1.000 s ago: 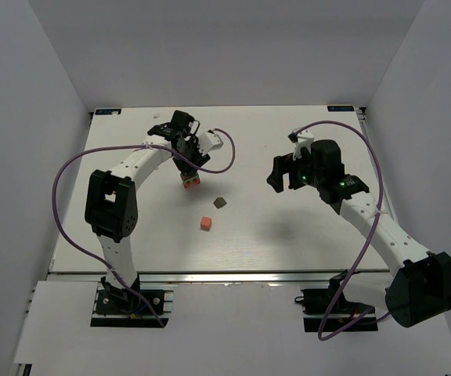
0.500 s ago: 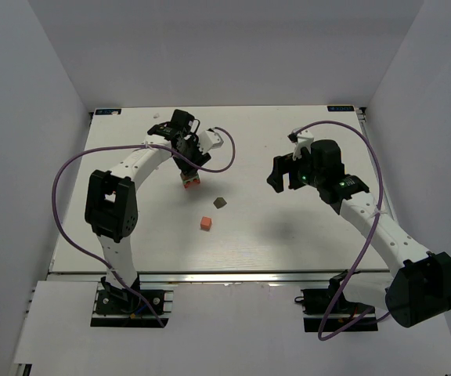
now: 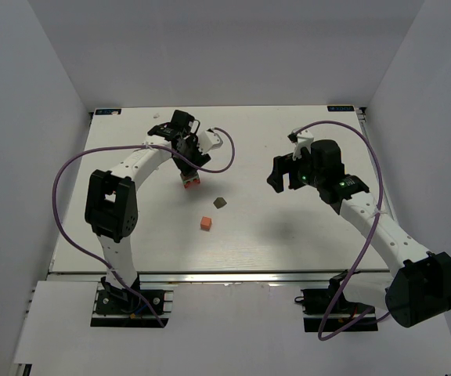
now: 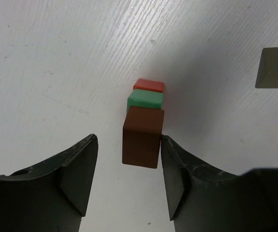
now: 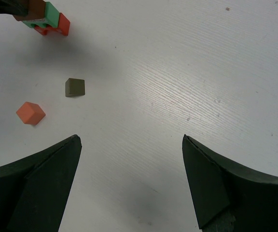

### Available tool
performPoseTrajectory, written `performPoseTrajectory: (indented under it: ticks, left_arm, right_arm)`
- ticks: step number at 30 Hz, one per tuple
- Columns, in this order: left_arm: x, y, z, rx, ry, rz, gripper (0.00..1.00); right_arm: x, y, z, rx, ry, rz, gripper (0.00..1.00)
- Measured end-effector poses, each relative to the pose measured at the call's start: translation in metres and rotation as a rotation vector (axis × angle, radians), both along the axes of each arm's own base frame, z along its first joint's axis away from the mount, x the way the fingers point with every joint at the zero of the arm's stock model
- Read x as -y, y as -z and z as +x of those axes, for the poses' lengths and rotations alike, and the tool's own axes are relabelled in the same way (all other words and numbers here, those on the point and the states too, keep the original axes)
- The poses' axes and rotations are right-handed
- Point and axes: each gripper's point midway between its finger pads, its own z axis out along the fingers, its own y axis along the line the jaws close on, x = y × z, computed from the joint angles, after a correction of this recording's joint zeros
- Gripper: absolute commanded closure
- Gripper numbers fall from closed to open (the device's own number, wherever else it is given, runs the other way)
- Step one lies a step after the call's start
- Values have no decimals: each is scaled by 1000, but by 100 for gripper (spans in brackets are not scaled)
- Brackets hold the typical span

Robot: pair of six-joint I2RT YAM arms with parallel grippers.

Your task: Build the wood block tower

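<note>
The tower (image 3: 192, 181) stands a little left of the middle of the table. In the left wrist view it is a red notched piece (image 4: 149, 85), a mint-green slab (image 4: 145, 100) and a dark brown block (image 4: 142, 137) on top. My left gripper (image 4: 128, 140) is open around the brown block: the right finger touches its edge and the left finger stands apart. A dark olive-grey block (image 3: 220, 202) and an orange cube (image 3: 205, 223) lie loose nearby. My right gripper (image 3: 284, 174) is open and empty, hovering to the right of them.
In the right wrist view the tower (image 5: 49, 21) is at the top left, with the loose dark block (image 5: 75, 87) and orange cube (image 5: 31, 113) below it. White walls enclose the table (image 3: 304, 235) on three sides.
</note>
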Motion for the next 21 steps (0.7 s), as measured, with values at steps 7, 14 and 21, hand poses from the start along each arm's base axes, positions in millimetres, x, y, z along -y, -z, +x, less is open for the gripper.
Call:
performPoseTrajectory:
  ticks: [7,14,21]
  left_arm:
    - [-1,-1,5,20,-7,7,35]
    - [-2,0,4,20,-5,13,34]
    - [-2,2,-3,-7,24,14,33]
  right_arm:
    - [0,0,0,2,-1,-3,11]
    - [1,0,1,5,0,-7,11]
    - [1,0,1,4,-1,-6,11]
